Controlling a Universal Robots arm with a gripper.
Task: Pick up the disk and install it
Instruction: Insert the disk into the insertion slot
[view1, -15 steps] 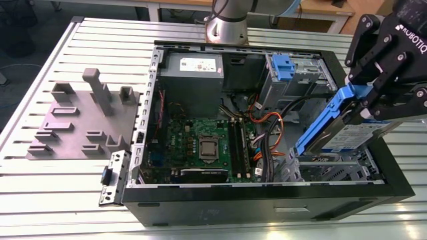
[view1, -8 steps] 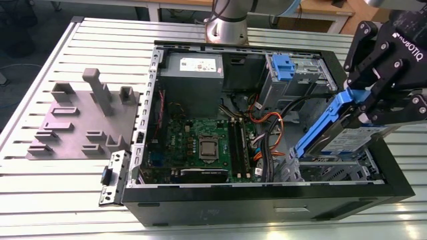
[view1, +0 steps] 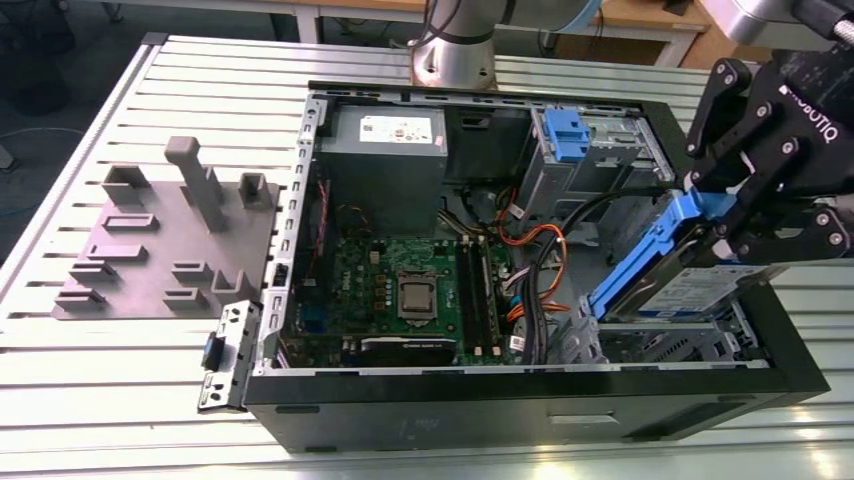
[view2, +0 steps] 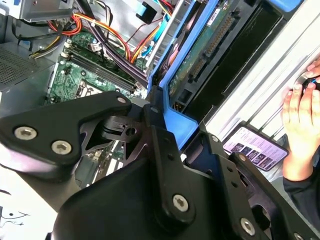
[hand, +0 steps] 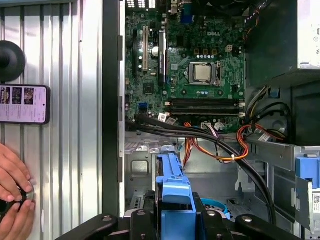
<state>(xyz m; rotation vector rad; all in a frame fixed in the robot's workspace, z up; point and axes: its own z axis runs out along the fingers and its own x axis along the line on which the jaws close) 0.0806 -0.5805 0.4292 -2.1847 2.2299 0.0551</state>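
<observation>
Disk (view1: 667, 275) tilted over case (view1: 534, 400), pincer (view1: 747, 215) clamped on, fingertips hidden

Disk (view1: 683, 288): blue plastic rails, seemingly glossy label; claw (view1: 747, 215) matt black.

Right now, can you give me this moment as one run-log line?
gripper: shut on disk | disk: tilted, lower end at the metal cage inside the open computer case | install: not seated

My slatted metal table (view1: 120, 370) carries the open computer case (view1: 534, 400); beside that case lie a grey fixture block (view1: 160, 250) and a phone (hand: 24, 104).
</observation>
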